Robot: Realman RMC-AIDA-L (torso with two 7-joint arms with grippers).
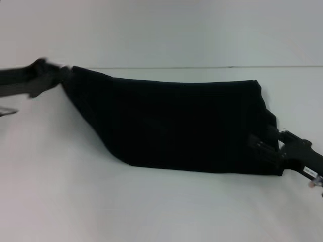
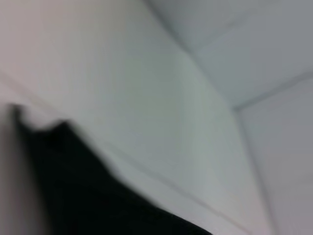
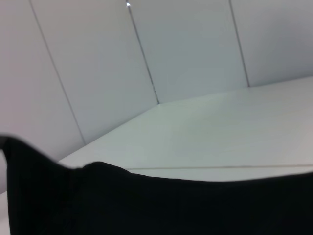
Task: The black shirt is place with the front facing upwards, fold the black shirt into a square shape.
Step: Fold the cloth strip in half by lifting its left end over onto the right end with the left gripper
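One tool grips the black shirt: the left tool clamps its far-left corner, holding it above the tabletop, while the right tool is open at the near-right edge, probably to flatten it for folding.

Plain black all the way across the black shirt, no lettering showing on the upturned cloth, no pattern either. Under it, the table is flat white. Off the shirt's far left corner, the left gripper reads dark grey to black, though it's smeared, so possibly darker. At the shirt's near right corner, the right gripper is black with small white marks. Behind the shirt, the wall is pale grey-white.
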